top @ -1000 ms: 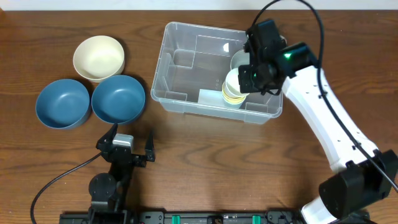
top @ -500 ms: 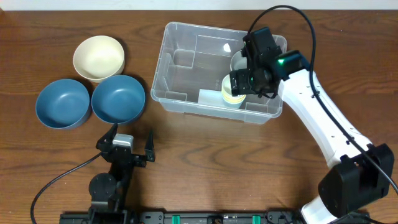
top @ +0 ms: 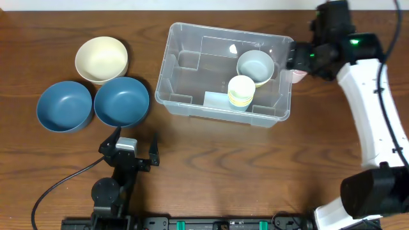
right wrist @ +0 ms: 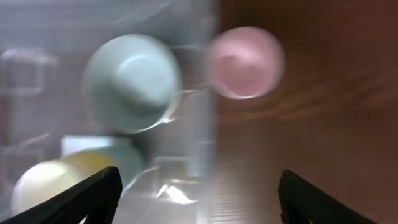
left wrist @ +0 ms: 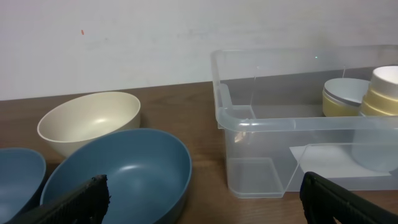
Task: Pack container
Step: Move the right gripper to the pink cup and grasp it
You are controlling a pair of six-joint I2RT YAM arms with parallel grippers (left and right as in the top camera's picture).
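**Overhead:** The right hand (top: 301,59) has let go of the stack of pale yellow and cream cups (top: 241,91) and drawn out of the large clear plastic rectangular container (top: 167,70). It now hovers just outside the container's right wall, over a small pink cup (top: 298,75) on the brown wooden surface (top: 211,166). The stack stands on its own inside, left of that hand and just beside a round grey-green bowl (top: 255,65). Ahead of the left hand (top: 134,145), outside the container, sit a round blue bowl (top: 121,101), a second blue bowl (top: 64,106) and a round cream bowl (top: 101,59).

**Left wrist:** This hand's fingers are spread wide with nothing between them. The container lies ahead and to its right, the bowls ahead and to its left.

**Right wrist:** The view is blurred, but the fingers stand wide apart and empty. The pink cup lies below, on the near side of the wall.

The cups look packed. The pink cup is probably next, and the three bowls are still unpacked.
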